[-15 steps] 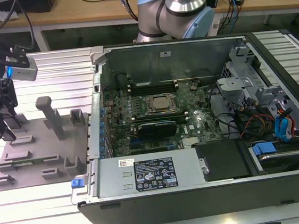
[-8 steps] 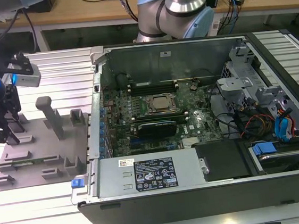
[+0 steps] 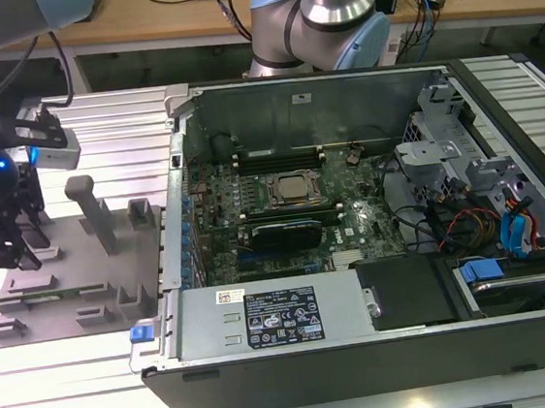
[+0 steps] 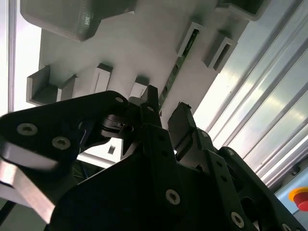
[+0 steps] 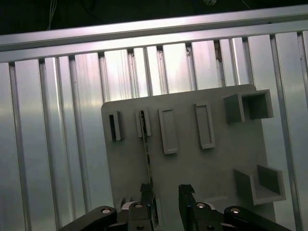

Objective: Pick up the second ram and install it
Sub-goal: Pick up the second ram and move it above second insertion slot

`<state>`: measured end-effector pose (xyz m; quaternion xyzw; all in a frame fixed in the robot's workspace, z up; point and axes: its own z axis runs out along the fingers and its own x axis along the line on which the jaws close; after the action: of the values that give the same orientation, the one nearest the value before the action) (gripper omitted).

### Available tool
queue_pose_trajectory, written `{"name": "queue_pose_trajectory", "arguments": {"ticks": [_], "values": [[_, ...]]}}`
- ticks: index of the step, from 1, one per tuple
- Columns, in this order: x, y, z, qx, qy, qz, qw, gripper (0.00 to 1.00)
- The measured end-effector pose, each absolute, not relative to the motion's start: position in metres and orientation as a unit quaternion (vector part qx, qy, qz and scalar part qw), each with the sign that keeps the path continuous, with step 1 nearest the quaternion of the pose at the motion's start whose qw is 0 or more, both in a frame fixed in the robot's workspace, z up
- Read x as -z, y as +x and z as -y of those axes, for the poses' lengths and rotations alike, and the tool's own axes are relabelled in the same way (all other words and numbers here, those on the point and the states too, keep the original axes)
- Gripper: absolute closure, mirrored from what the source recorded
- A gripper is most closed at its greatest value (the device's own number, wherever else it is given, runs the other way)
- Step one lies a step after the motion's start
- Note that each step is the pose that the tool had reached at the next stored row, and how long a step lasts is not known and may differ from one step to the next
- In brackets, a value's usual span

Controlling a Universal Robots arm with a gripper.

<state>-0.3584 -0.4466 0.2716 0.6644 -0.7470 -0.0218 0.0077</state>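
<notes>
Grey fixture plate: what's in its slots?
One thin green circuit-board memory stick stands on edge in a slot of the grey plastic fixture plate. Its near end is hidden behind the open black claw.

Setting: a robotics lab or test workshop.

Evidence:
- The work surface is a ribbed aluminium-profile table [image 3: 533, 89], an industrial build rather than household furniture.
- A robot arm [image 3: 316, 14] stands behind an open computer case [image 3: 366, 350], which lies on the table with its motherboard [image 3: 293, 212] exposed.
- A grey fixture plate [image 3: 75, 273] sits by the table's edge at the exterior view's left.
- Along the back, a long wooden bench [image 3: 166, 25] has loose cables [image 3: 418, 8] hanging from it.
- A red button [image 4: 301, 198] shows in the second wrist view.
</notes>
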Motion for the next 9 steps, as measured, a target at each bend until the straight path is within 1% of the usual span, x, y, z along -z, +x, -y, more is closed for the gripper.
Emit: {"name": "queue_pose_trajectory", "arguments": {"ticks": [9], "values": [[-0.256, -0.358, 0.447, 0.022, 0.664, 0.747, 0.008, 0.66]]}}
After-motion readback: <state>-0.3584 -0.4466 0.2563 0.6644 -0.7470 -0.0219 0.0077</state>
